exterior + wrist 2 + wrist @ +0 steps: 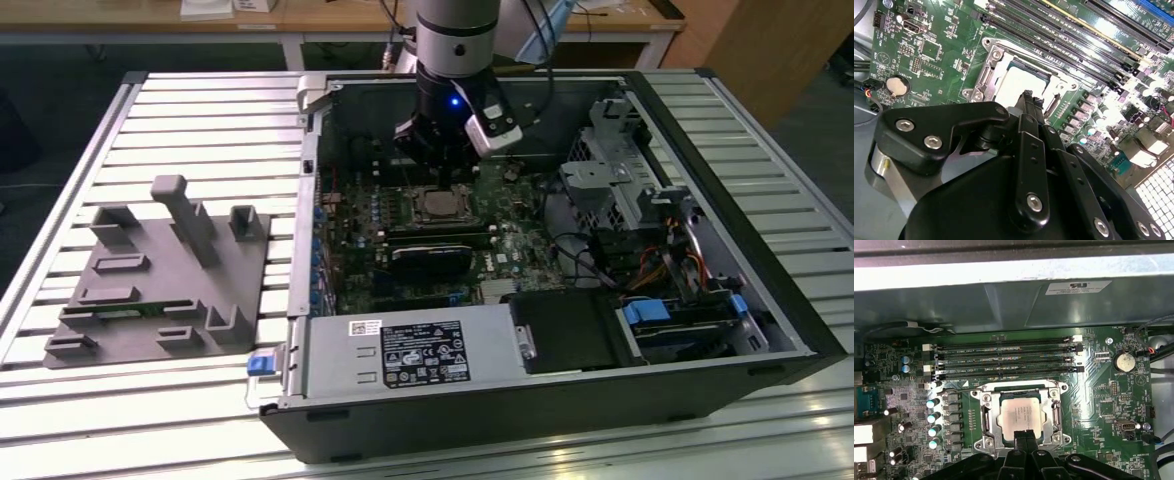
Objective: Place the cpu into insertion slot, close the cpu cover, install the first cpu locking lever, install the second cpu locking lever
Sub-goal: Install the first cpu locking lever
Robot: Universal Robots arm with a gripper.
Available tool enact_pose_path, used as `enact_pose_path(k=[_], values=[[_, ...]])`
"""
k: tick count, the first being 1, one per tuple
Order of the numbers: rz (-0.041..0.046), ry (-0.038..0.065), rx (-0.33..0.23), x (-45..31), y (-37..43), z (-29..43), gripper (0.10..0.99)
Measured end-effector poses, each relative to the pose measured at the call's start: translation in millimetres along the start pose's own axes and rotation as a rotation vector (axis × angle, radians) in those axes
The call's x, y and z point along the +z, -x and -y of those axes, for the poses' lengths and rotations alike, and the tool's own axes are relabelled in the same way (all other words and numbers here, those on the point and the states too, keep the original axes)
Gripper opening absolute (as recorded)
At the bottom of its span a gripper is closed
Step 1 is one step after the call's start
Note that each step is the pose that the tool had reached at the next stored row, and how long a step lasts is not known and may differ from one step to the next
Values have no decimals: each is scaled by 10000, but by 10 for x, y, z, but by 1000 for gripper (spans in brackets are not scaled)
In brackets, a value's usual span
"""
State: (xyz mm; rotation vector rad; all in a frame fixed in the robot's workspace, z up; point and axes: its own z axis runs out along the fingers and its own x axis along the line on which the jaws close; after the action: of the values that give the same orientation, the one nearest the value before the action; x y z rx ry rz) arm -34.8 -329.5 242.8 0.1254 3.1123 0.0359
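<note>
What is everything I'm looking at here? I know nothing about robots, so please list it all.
computer case: one, black, lying open on the slatted table
motherboard: one, green, inside the case
cpu: one, pale grey, mid-board
cpu cover: one, silvery frame, around the cpu
memory slots: eight, black, long, four on each side of the cpu
coin battery: one, silver, on the board
labelled metal box: one, grey with a black label, inside the case at its near end
holder block: one, grey, on the table at the exterior view's left
robot arm: one, grey and black, reaching into the case
gripper: one, black, fingers together at the cpu's edge
</note>
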Motion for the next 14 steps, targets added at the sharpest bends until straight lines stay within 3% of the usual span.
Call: enact_pose_path(k=[8,14], values=[[0,0,0,-2,-28,2,106],[0,-1,0,-4,-107,9,106]])
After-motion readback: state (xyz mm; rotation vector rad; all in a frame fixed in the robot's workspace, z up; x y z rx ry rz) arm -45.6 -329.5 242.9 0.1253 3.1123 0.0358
